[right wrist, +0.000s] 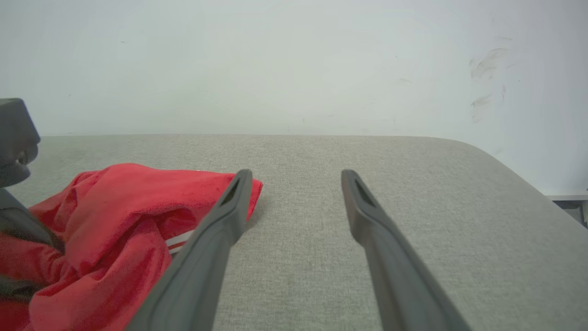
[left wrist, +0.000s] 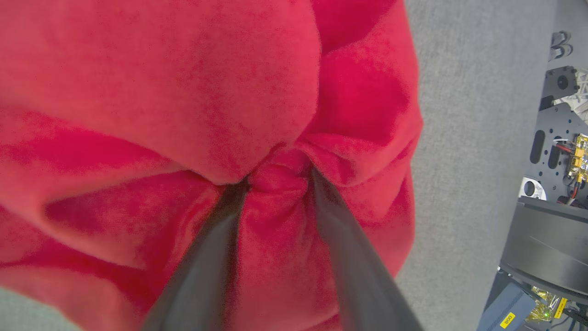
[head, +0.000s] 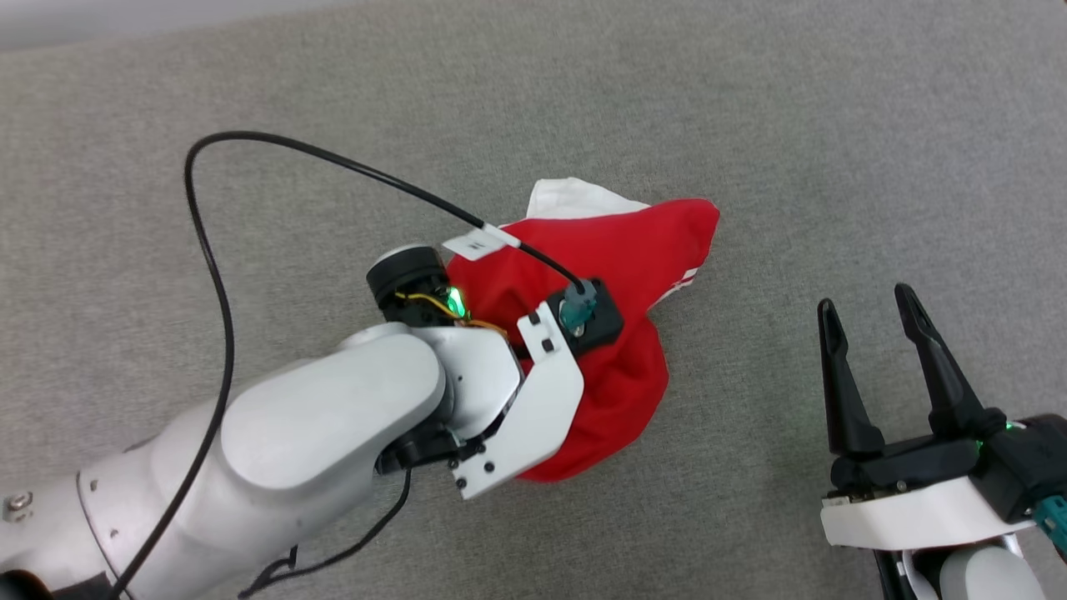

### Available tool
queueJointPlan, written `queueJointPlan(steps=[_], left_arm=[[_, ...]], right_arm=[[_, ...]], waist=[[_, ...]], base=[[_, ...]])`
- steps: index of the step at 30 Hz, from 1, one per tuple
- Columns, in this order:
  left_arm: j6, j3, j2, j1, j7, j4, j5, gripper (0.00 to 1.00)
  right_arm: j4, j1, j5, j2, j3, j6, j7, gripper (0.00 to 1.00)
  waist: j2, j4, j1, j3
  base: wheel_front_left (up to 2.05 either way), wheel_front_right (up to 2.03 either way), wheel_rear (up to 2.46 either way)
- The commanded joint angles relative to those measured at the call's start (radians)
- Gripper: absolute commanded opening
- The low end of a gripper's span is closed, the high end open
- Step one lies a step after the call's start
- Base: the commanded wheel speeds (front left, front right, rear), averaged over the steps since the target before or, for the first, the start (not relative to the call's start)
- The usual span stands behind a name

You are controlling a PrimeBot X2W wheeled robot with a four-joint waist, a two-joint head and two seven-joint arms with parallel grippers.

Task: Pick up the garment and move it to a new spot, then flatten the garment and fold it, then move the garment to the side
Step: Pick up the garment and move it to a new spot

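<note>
Placing the garment (head: 658, 242) centre frame, my left gripper (left wrist: 279, 178) straddles a fold, grip unclear; right gripper (head: 865, 297) gapes empty. Next, I judge: flattening.

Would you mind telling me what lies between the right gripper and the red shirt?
That stretch is bare. In the head view the right gripper, its jaws open, stands apart from the shirt, with plain grey cloth surface between them.

Yellow label (left wrist: 507, 319): digits, barely legible
</note>
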Motion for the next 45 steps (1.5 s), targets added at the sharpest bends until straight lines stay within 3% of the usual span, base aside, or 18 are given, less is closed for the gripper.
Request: queueJointPlan(steps=[1,6,9,18,24,31,35,38,45], left_arm=[[0.001,-0.001,0.001,-0.02,-0.045,0.006,-0.007,1.0],[0.001,0.029,0.003,-0.055,-0.33,0.023,0.03,1.0],[0.035,0.085,-0.004,-0.034,-0.504,0.051,0.075,1.0],[0.3,0.21,-0.011,0.121,-0.933,0.098,0.196,1.0],[0.451,0.273,-0.026,0.258,-1.068,0.139,0.209,1.0],[0.588,0.45,-0.056,0.455,-1.088,0.08,0.28,1.0],[0.622,0.584,-0.089,0.593,-1.087,0.023,0.35,1.0],[0.617,0.679,-0.119,0.7,-1.087,-0.004,0.397,1.0],[0.549,0.855,-0.211,0.898,-1.087,-0.035,0.503,1.0]], right_arm=[[0.005,0.013,-0.004,0.002,-0.005,-0.001,-0.002,1.0],[0.015,0.047,-0.01,0.002,-0.018,-0.001,-0.002,1.0],[0.018,0.069,-0.019,0.002,-0.024,-0.001,-0.002,1.0],[0.016,0.103,-0.033,0.002,-0.076,-0.001,-0.002,1.0],[0.016,0.112,-0.043,0.002,-0.109,-0.001,-0.002,1.0],[0.019,0.122,-0.04,0.002,-0.119,-0.001,-0.002,1.0],[0.02,0.133,-0.032,0.002,-0.119,-0.001,-0.002,1.0],[0.023,0.143,-0.026,0.002,-0.12,-0.001,-0.002,1.0],[0.026,0.176,-0.016,0.002,-0.117,-0.001,-0.002,1.0]], waist=[[0.0,0.013,0.0,-0.025],[0.0,0.046,0.0,-0.095],[0.0,0.071,0.0,-0.133],[0.0,0.152,0.0,-0.194],[0.0,0.197,0.0,-0.214],[0.0,0.22,0.0,-0.232],[0.0,0.221,0.0,-0.245],[0.0,0.218,0.0,-0.259],[0.0,0.211,0.0,-0.302]], base=[[0.0,0.0,0.0],[0.0,0.0,0.0],[0.0,0.0,0.0],[0.0,0.0,0.0],[0.0,0.0,0.0],[0.0,0.0,0.0],[0.0,0.0,0.0],[0.0,0.0,0.0],[0.0,0.0,0.0]])
